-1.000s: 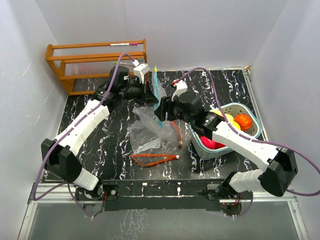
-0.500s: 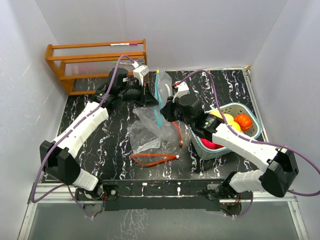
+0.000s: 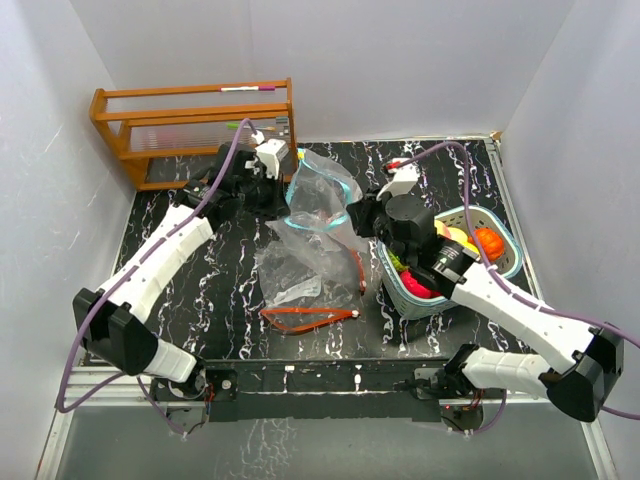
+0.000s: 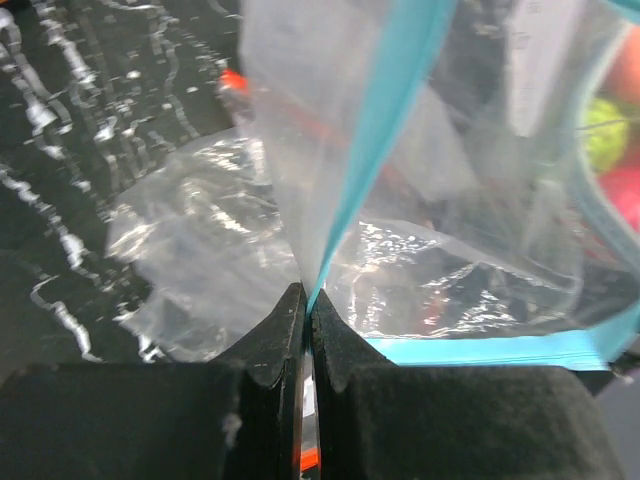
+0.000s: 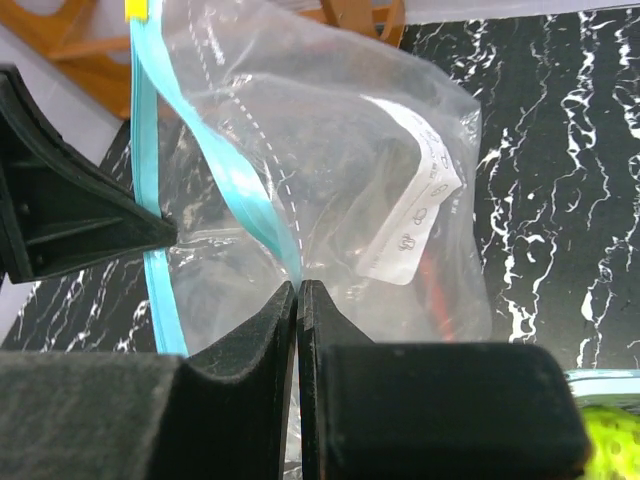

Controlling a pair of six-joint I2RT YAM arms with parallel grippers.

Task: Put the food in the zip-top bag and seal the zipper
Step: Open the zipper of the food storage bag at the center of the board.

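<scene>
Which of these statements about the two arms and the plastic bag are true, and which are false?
1. The left gripper and the right gripper are both shut on the blue-edged rim of the zip-top bag. True.
2. The bag's zipper is sealed. False: in the top view, its mouth is spread open between the two grippers.
3. The teal basket is empty. False: it holds toy food in orange, yellow and pink.
4. A wooden rack stands at the back left of the table. True.
</scene>
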